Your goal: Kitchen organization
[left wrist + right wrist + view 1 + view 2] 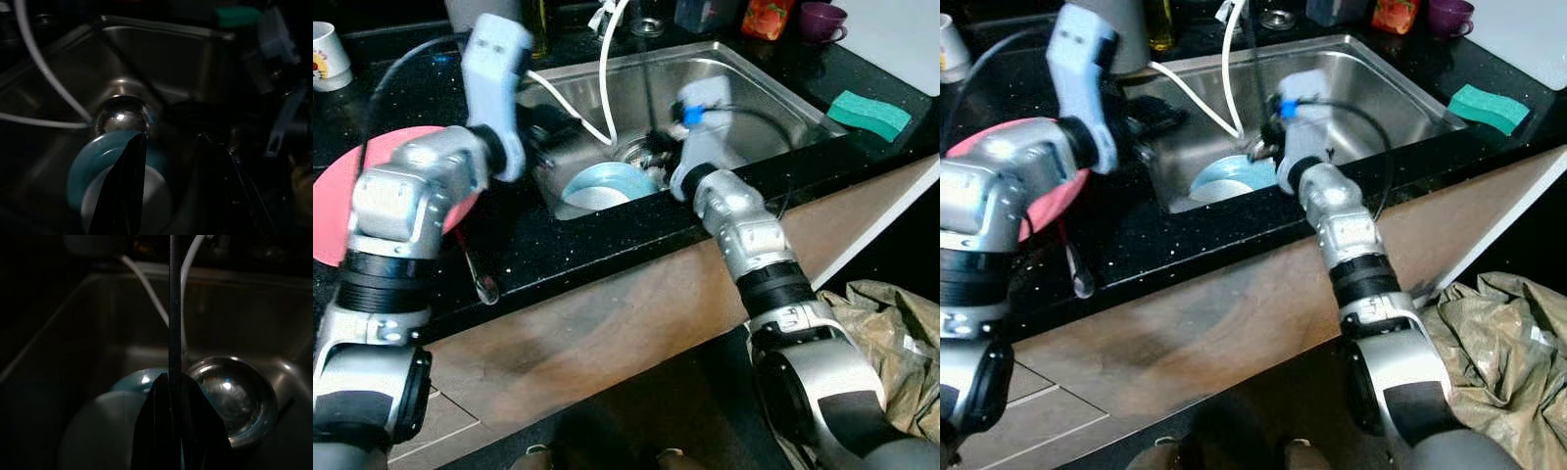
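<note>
A blue plate [607,186] lies in the steel sink [773,88], with a pale smaller dish [102,431] resting on it beside a shiny steel bowl. My right gripper [1261,147] hangs just above the plate, shut on a thin black rod [174,308] that rises straight up from between its fingers. What the rod belongs to I cannot tell. My left gripper [551,137] reaches over the sink's left rim, open with nothing between its fingers [122,186], and points toward the plate.
A white hose [607,88] loops down into the sink. On the black counter lie a pink plate [372,166] and a spoon [480,274] at left, a green sponge [868,115] at right, a purple cup [822,20] behind. A crumpled bag [891,333] sits on the floor.
</note>
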### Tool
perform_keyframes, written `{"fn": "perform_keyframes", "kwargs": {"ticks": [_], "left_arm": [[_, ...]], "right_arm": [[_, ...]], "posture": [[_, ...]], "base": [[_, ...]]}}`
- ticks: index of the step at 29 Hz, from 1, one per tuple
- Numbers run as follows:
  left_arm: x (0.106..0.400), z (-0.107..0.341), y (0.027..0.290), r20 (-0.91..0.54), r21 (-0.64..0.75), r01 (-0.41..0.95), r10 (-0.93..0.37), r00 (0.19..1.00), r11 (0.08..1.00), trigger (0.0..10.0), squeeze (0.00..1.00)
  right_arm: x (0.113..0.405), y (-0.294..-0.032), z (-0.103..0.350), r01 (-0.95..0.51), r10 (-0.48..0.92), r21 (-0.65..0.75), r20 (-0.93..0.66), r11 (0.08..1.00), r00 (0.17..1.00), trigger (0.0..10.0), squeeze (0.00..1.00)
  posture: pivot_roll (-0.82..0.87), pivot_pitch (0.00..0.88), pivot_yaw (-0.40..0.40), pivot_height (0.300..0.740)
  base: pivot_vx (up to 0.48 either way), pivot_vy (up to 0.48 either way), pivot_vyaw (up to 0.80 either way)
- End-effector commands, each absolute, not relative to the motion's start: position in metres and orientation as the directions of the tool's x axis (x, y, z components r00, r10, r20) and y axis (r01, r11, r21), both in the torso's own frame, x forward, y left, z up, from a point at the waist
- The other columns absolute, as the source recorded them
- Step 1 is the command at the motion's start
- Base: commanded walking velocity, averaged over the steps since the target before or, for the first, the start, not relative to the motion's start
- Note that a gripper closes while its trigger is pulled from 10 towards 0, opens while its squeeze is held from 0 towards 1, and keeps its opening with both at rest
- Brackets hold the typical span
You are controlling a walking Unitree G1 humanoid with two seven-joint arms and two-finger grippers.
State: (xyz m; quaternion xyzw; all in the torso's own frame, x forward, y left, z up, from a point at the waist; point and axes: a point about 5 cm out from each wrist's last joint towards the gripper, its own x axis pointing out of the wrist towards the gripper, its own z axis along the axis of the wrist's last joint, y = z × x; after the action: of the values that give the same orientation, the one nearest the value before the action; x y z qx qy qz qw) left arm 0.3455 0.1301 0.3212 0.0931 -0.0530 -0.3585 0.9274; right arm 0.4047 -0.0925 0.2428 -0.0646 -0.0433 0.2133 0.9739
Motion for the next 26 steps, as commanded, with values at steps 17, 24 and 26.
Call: {"fn": "perform_keyframes", "kwargs": {"ticks": [17,24,26], "left_arm": [[0.346,0.301,0.148,-0.184,0.383,0.611,-0.591,0.785,0.693,10.0,0.0],[0.351,0.323,0.155,-0.038,0.317,0.541,-0.559,0.828,0.779,10.0,0.0],[0.352,0.328,0.156,0.004,0.291,0.522,-0.547,0.837,0.802,10.0,0.0]], "right_arm": [[0.413,-0.093,0.227,-0.415,0.418,-0.241,-0.038,0.877,0.907,10.0,1.0],[0.417,-0.107,0.256,-0.299,0.318,-0.138,0.145,0.944,0.937,10.0,0.0],[0.417,-0.11,0.264,-0.275,0.29,-0.098,0.202,0.956,0.936,10.0,0.0]], "posture": [[0.04,0.165,-0.023,0.74],[0.05,0.163,-0.023,0.74],[0.05,0.163,-0.022,0.74]], "base": [[0.0,0.0,0.0],[0.0,0.0,0.0],[0.0,0.0,0.0]]}}
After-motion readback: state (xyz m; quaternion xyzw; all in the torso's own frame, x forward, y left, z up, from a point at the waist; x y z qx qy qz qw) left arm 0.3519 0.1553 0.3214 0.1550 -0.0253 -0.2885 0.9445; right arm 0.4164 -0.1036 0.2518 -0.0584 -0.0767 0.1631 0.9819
